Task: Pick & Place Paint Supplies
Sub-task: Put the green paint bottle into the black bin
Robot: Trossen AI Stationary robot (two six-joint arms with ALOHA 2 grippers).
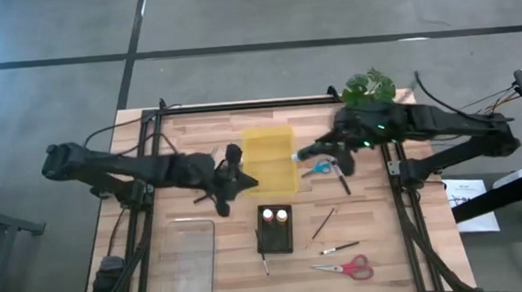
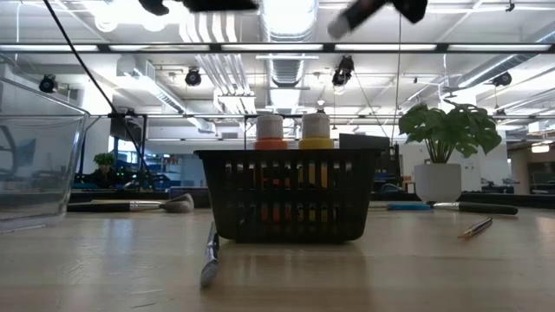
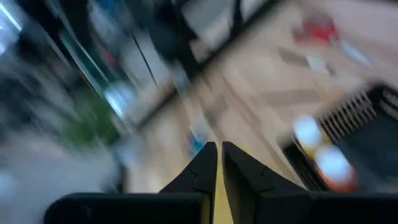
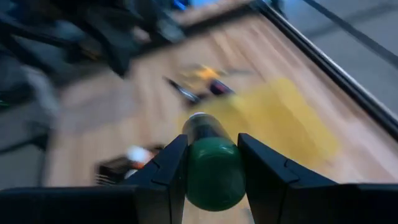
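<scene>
The right gripper (image 4: pixel 212 163) is clamped on a little green paint bottle w/ a white top (image 4: pixel 214 171). The fingers squeeze it on both sides, right at the bottom end, and the bottle pokes out ahead of the gripper. It hangs up in the air, over the yellow tray (image 1: pixel 270 158), not touching the table (image 1: pixel 204 127).

The bottle looks small and light, prob. hard smooth plastic, so it could slip or spin if held loose. Best hold is round the middle of the body, squeezed flat on two sides.

Down and away from that gripper sits the black basket (image 1: pixel 276 229), w/ two bottles (image 2: pixel 293 131) already standing in it, tops white, paint red and yellow. Thin brushes (image 1: pixel 323 223) and red scissors (image 1: pixel 348 268) lie near the basket.

The left gripper (image 3: pixel 219 163) has its fingers together, holding nothing. It waits just beside the tray's other side.
</scene>
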